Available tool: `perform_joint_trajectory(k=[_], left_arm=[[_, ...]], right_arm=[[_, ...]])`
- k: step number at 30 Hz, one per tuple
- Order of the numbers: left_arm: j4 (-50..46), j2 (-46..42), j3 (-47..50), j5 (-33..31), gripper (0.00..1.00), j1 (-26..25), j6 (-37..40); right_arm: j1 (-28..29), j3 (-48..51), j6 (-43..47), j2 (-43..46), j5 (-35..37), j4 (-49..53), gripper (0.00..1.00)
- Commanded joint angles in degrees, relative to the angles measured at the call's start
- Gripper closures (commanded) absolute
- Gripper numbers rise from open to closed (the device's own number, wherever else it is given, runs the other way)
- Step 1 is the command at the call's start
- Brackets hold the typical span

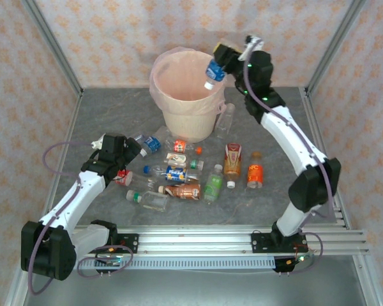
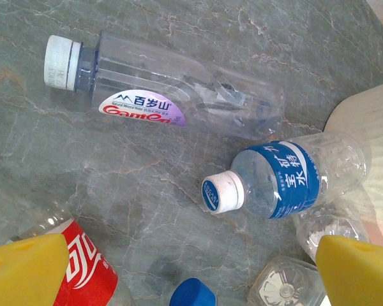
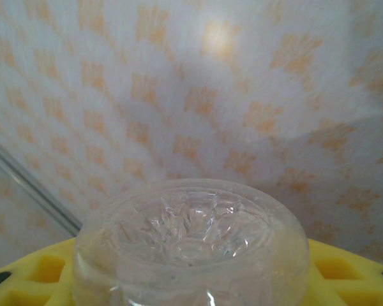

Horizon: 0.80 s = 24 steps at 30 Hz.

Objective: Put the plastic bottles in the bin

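Note:
My right gripper (image 1: 223, 58) is shut on a blue-labelled plastic bottle (image 1: 214, 71) that hangs cap-down over the right side of the bin (image 1: 185, 121), a cream bucket lined with a pinkish bag. In the right wrist view the bottle's clear base (image 3: 191, 236) sits between the yellow fingers (image 3: 348, 274). My left gripper (image 1: 139, 149) stands open low over the table left of the pile. Between its wide-apart yellow fingertips (image 2: 25, 271) lie a blue cap (image 2: 193, 294) and bare table. A blue-labelled bottle (image 2: 287, 178) and a clear Ganten bottle (image 2: 159, 89) lie just ahead.
Several bottles lie in front of the bin: an orange one (image 1: 255, 172), a brown-labelled one (image 1: 232, 159), a green one (image 1: 213, 185) and a clear one (image 1: 226, 118) against the bin's right. A red-labelled bottle (image 2: 83, 274) lies by my left finger. Patterned walls enclose the table.

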<state>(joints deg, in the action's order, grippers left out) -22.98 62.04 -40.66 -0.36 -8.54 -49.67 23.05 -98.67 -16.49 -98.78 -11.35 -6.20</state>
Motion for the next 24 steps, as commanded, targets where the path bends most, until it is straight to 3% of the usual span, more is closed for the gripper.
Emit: perform_joint_trajectory(k=[1, 5, 12, 18, 22, 24], left_arm=[[-0.9, 0.3, -1.3, 0.3, 0.0, 0.0, -0.7], [-1.0, 0.8, -1.5, 0.4, 0.0, -0.1, -0.7], [-2.0, 2.2, -1.9, -0.4, 0.0, 0.0, -0.5], [-2.5, 3.3, -2.5, -1.7, 0.0, 0.0, -0.2], [-4.5, 4.1, -3.9, -3.5, 0.0, 0.6, 0.9], [-5.0, 4.3, -4.5, -4.0, 0.0, 1.6, 1.6]], right_arm=[[2.2, -5.0, 11.4, -3.9, 4.3, 4.1, 0.45], [4.3, -13.3, 17.8, -10.5, 14.8, 12.7, 0.43], [4.5, -27.1, 21.1, -20.2, 29.8, 27.2, 0.33], [5.0, -30.1, 21.4, -21.5, 27.8, 29.3, 0.19], [5.1, -31.8, 18.6, -19.7, 25.2, 31.5, 0.0], [5.1, -30.7, 16.5, -16.8, 22.9, 32.3, 0.01]])
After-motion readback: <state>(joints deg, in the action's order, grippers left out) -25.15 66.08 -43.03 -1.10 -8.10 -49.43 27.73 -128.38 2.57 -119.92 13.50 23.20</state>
